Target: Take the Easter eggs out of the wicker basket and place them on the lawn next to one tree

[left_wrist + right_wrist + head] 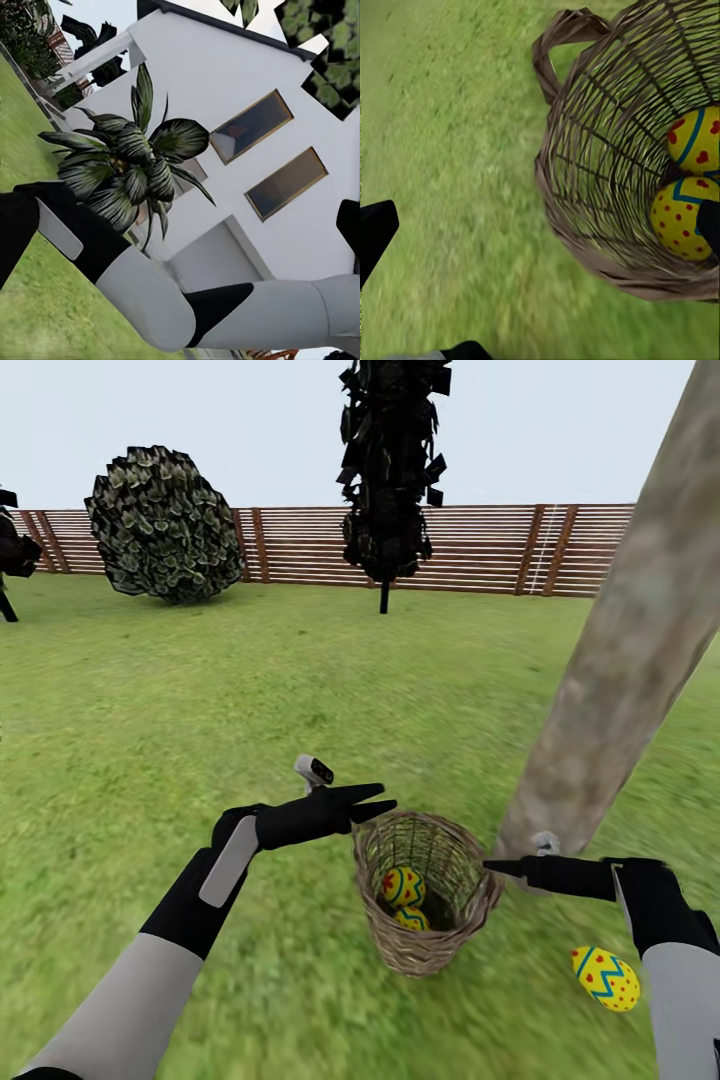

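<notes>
The wicker basket (425, 950) stands on the lawn (200, 700) at the foot of the thick pale tree (620, 660). Two yellow Easter eggs (403, 885) (412, 918) lie inside it; in the right wrist view they are seen through the open top. A third egg (605, 978) lies on the grass right of the basket, near the trunk. My left gripper (385, 801) hovers open just above the basket's left rim, holding nothing. My right gripper (492, 867) is open at the basket's right rim, beside the basket wall (585, 195).
A brown slat fence (480, 550) closes the far side. A round dark bush (165, 525) and a thin black-leaved tree (390, 470) stand before it. The left wrist view faces a white house (225, 82) and a leafy plant (131, 169).
</notes>
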Robot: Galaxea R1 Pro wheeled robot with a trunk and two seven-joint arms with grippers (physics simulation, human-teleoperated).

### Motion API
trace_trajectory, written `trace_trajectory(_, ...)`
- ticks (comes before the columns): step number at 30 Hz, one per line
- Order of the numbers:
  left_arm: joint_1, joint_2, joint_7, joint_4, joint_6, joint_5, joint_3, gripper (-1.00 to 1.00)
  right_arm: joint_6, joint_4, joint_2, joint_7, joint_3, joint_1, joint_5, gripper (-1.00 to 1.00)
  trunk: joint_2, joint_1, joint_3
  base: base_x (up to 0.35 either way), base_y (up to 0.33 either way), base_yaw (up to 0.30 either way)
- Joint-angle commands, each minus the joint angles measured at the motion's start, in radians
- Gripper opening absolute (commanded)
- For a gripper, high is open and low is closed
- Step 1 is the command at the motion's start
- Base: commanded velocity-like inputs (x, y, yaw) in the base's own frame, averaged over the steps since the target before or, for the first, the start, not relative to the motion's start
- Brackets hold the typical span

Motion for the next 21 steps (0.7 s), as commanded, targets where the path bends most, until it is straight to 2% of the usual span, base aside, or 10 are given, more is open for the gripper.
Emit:
trace_trajectory(1, -0.001, -0.001, -0.002, 0.001, 0.004, 0.002, -0.001, 1.00, 0.010, -0.001, 0.001, 0.009, -0.004, -0.001, 0.011, 1.00, 0.000, 0.000, -0.001, 0.097, 0.302, 0.000)
trace_trajectory(8, -0.001, -0.004, -0.002, 0.002, 0.004, 0.001, -0.001, 1.00, 0.010, 0.004, 0.004, -0.049, 0.000, -0.001, 0.011, 1.00, 0.000, 0.000, -0.001, 0.112, 0.252, 0.000)
trace_trajectory(15, -0.001, 0.000, -0.002, 0.001, 0.003, 0.003, -0.002, 1.00, 0.009, -0.001, 0.042, -0.186, 0.027, -0.001, 0.022, 1.00, 0.000, 0.000, 0.003, 0.028, 0.030, -0.036)
trace_trajectory(21, -0.001, 0.001, -0.003, 0.002, 0.003, 0.006, -0.001, 1.00, 0.008, 0.003, 0.057, -0.222, 0.028, -0.001, 0.024, 1.00, 0.000, 0.000, 0.011, 0.053, 0.039, -0.185)
